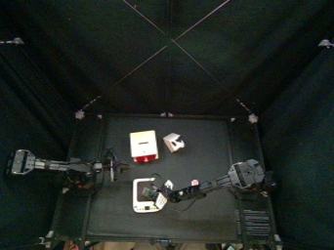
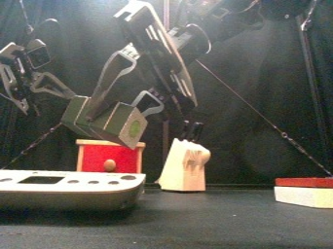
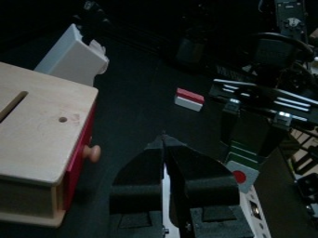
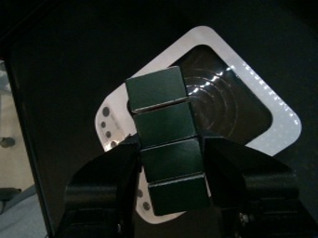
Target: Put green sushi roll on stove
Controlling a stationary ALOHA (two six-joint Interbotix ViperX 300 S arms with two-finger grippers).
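Observation:
My right gripper is shut on the green sushi roll, a dark green block of several segments. It holds the roll above the stove, a flat white rounded piece with dark grey rings. In the front view the roll hangs tilted in the gripper, clear above the stove. From above, the gripper is over the stove at the table's front. My left gripper is shut and empty, resting at the left.
A red-and-white wooden box stands behind the stove, also in the front view. A small pale wooden block sits right of it. A flat red-and-white piece lies at the front right.

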